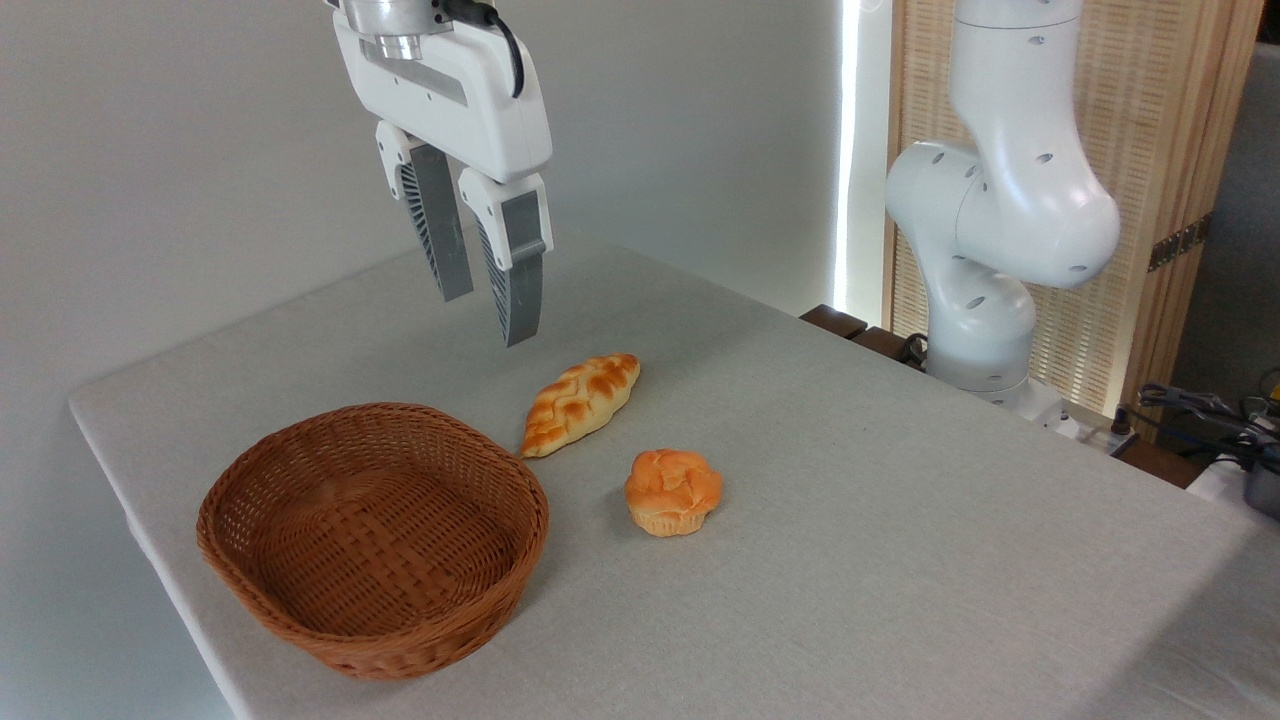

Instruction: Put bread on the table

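Observation:
The braided golden-orange bread (581,403) lies flat on the grey-beige table (850,480), just right of the wicker basket's rim. My gripper (488,319) hangs in the air above and to the left of the loaf, well clear of it. Its two grey fingers (520,285) point downward with a wide gap between them and hold nothing.
A brown woven basket (375,535) with nothing in it sits at the table's front left. A round muffin-shaped bun (672,491) stands right of the basket, below the loaf. The arm's white base (985,290) rises at the back right, with cables at the far right edge.

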